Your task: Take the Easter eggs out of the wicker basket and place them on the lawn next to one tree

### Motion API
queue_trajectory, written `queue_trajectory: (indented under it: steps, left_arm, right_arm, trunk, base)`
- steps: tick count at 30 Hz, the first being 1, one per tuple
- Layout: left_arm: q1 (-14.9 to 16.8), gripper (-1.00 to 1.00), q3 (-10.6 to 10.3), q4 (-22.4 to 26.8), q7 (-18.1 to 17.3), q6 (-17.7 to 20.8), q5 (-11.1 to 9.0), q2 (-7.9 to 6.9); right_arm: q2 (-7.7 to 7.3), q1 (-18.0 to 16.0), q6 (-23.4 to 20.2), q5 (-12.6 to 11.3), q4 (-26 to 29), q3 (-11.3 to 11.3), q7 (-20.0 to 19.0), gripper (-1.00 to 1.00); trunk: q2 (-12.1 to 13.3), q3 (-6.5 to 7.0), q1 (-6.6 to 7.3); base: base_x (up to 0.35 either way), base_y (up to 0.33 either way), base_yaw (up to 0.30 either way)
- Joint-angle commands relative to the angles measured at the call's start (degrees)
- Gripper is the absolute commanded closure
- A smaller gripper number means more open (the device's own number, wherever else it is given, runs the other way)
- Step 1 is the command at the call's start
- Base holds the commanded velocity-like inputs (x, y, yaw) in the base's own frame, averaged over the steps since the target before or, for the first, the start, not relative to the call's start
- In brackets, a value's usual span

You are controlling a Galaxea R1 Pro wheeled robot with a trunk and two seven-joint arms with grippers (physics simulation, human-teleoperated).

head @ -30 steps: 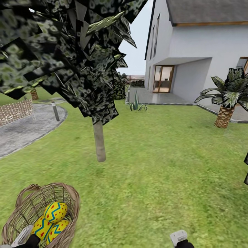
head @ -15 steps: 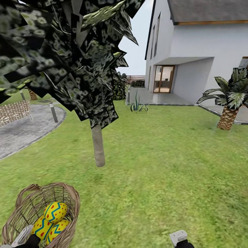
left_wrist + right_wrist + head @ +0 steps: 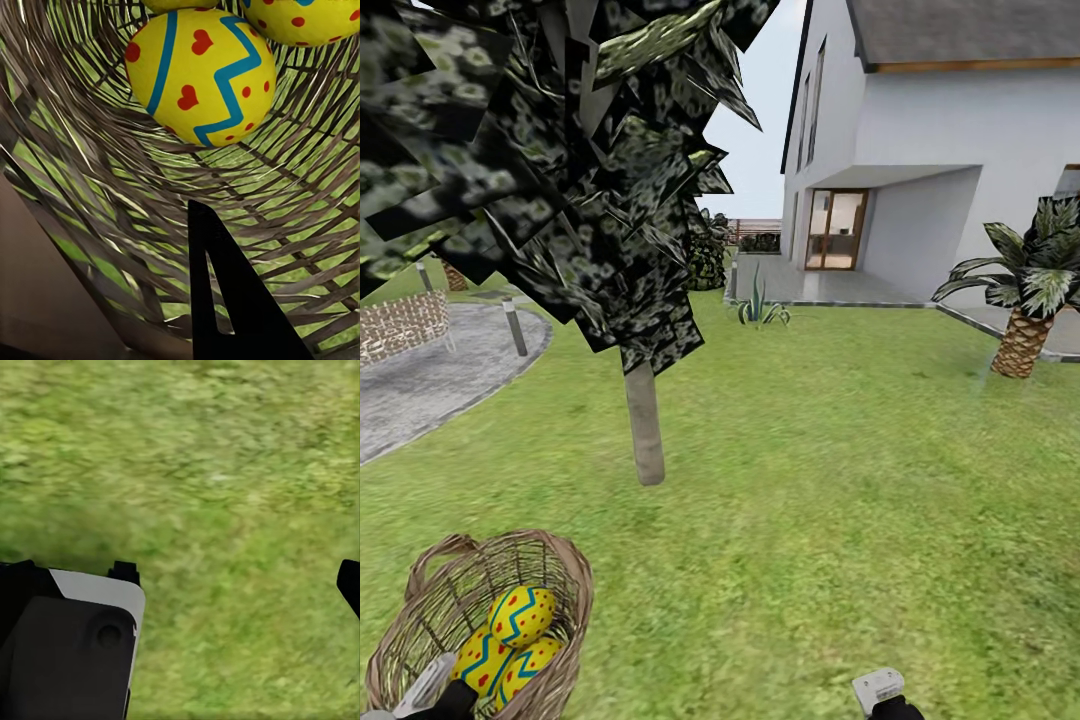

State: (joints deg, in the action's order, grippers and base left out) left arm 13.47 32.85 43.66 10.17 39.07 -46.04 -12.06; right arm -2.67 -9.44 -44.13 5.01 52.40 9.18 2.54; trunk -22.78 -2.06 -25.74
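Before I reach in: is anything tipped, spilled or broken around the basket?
Nothing stands out. The wicker basket is held up by the left gripper with all three Easter eggs piled inside, none on the grass. The weave looks intact in the left wrist view. The tree stands just beyond it.

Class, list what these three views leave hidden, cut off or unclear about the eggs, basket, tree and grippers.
- Eggs: head view, the lowest is half hidden by the other two.
- Basket: its bottom is cut off by the picture edge.
- Tree: crown runs past the top edge.
- Left gripper, right gripper: cut off at the bottom edge; jaws unclear.
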Motion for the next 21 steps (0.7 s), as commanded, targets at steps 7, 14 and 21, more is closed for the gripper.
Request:
queue_trajectory:
  steps: [7,14,21]
  left_arm:
    - [0.07,1.00,0.11,0.03,0.47,0.20,-0.99,0.02]
    - [0.07,1.00,0.11,0.02,0.47,0.21,-1.07,0.02]
    - [0.07,1.00,0.11,-0.07,0.47,0.13,-1.06,0.02]
  right_arm:
    - [-0.06,-0.05,-0.34,0.30,0.07,0.22,0.01,-1.00]
    - [-0.06,-0.05,-0.34,0.34,0.07,0.22,0.01,-1.00]
    - [-0.06,-0.05,-0.34,0.27,0.07,0.22,0.01,-1.00]
  trunk:
    - [-0.14,-0.13,-0.04]
    - [-2.95,-1.39,-1.58]
    - [-5.76,-2.65,-3.11]
  base:
    - [0.000,0.000,0.000]
    - [0.000,0.000,0.000]
    - [0.000,0.000,0.000]
